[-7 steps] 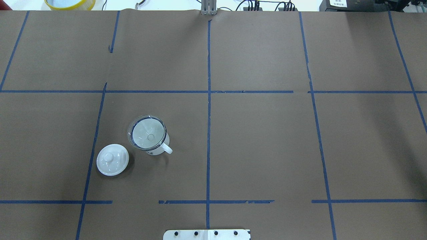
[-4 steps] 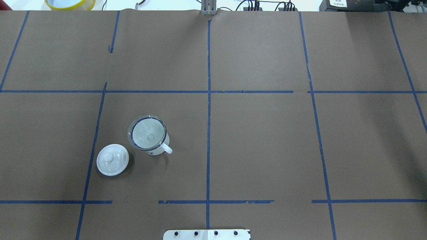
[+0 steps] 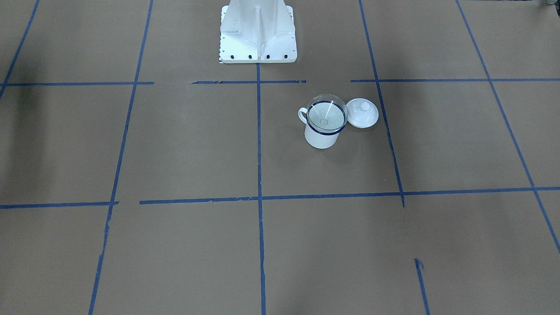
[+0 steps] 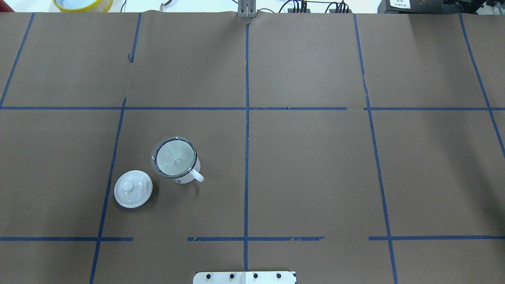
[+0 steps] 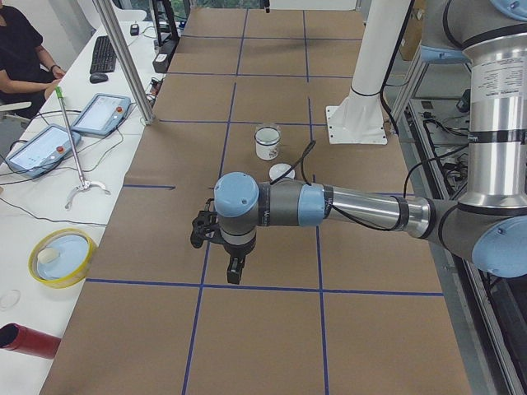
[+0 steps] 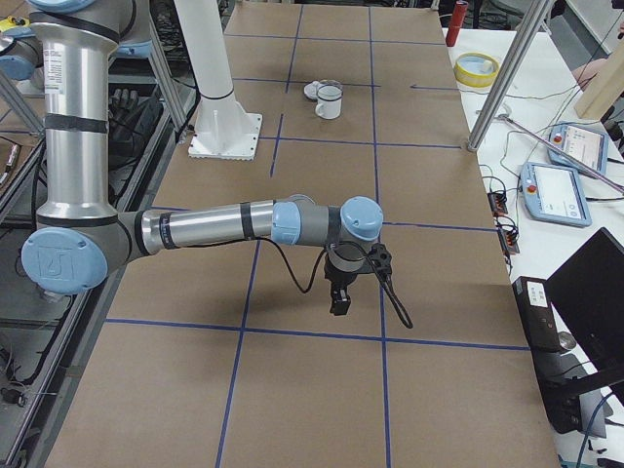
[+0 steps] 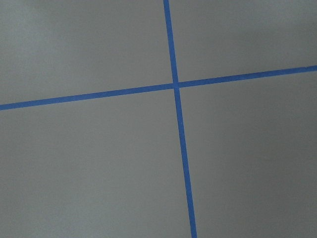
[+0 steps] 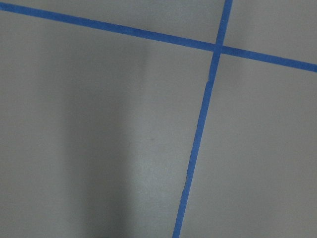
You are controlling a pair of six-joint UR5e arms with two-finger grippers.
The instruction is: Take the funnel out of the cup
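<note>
Funnel [image 3: 327,114], clear plastic, is seated in the mouth of the cup [image 3: 321,139]. In the front-facing view we note its wide cone resting on the dark blue rim, with the stem pointing down inside. The cup stands upright on the table [image 3: 175,144], in the square in front of the white robot pedestal [image 3: 258,30]. Its handle points to this view's left. A white domed lid [image 3: 362,113] lies just beside it on this view's right.

Overhead view: we confirm the funnel centred in the cup. The cup's handle points towards the robot and the table's midline. A narrow strip of table separates lid and cup. Blue tape lines [image 4: 247,118] divide the brown covering into squares.

Left side view: the left arm reaches out high over the table, well apart from the cup. The left claw [image 5: 235,271] hangs pointing downward, well above a tape line. We cannot tell from here whether it is spread or pressed together.

Right side view: the right arm is stretched out likewise at the opposite end of the table. The right claw [image 6: 339,302] points down, far from the cup. We cannot tell its state either.

Both wrist views: we see only brown table covering and one crossing of tape lines.
</note>
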